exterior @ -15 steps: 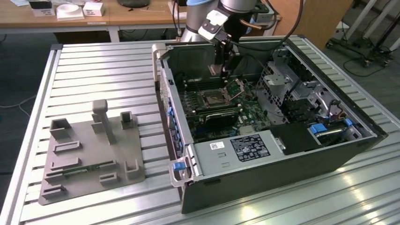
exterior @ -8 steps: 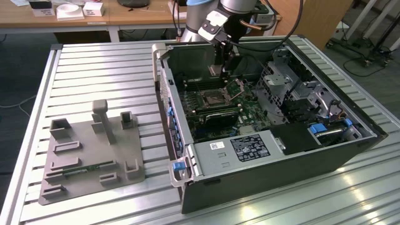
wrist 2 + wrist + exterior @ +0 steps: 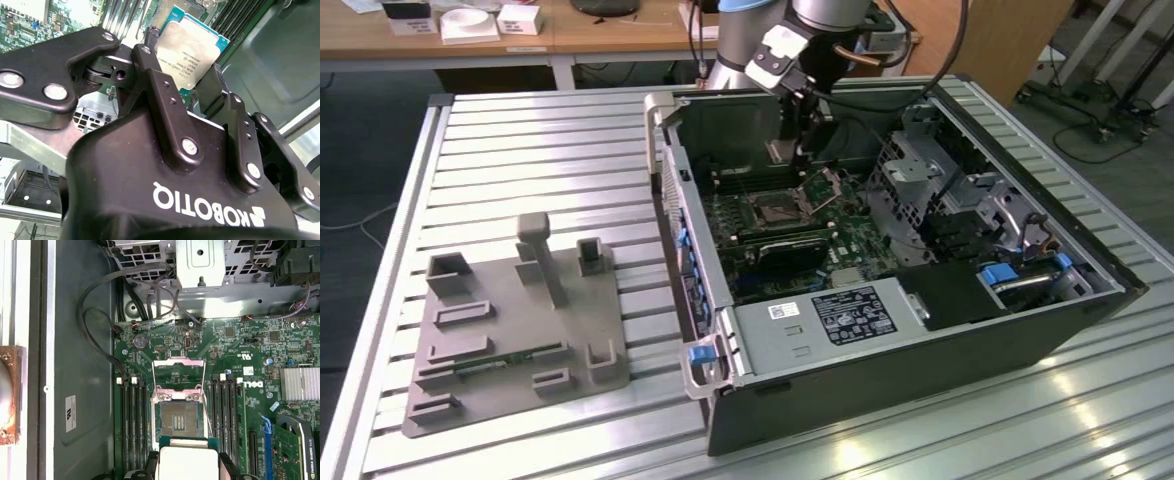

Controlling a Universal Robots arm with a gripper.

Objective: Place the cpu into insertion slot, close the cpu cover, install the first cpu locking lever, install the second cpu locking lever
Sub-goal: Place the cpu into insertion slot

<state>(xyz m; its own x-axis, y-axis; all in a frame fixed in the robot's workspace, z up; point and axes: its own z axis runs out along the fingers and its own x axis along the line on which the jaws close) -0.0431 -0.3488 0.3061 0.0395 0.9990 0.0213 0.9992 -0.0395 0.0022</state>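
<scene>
The task was at its first step, with nothing yet seated. The cpu point(image 3: 192, 45), a small flat square chip with a silvery-grey metal top on a green base, was clamped edge to edge between the black fingers point(image 3: 150, 42) of the gripper point(image 3: 182, 57), so the jaws were closed on it, not on each other.

In the first wrist view the insertion slot point(image 3: 178, 421), a dark square socket with a silvery metal rim set in the green circuit board point(image 3: 240, 350), lay bare with its contact field exposed. The cpu cover point(image 3: 178, 374), a thin silvery square frame plate with a large window, was swung up and open on the slot's far side. The cpu point(image 3: 187, 460) hung at the slot's near edge. It seemed to be above and short of the slot, not in it, though the angle made that hard to judge. Placing the chip, closing the cover and both lever steps remained to be done.

In the exterior view the grey and black robot arm point(image 3: 761, 45) reached down into the open black computer case point(image 3: 854, 370). Its wrist pointed steeply downward, and the gripper point(image 3: 790, 150) hung above the board near the case's far wall, close to the insertion slot point(image 3: 767, 212).
</scene>
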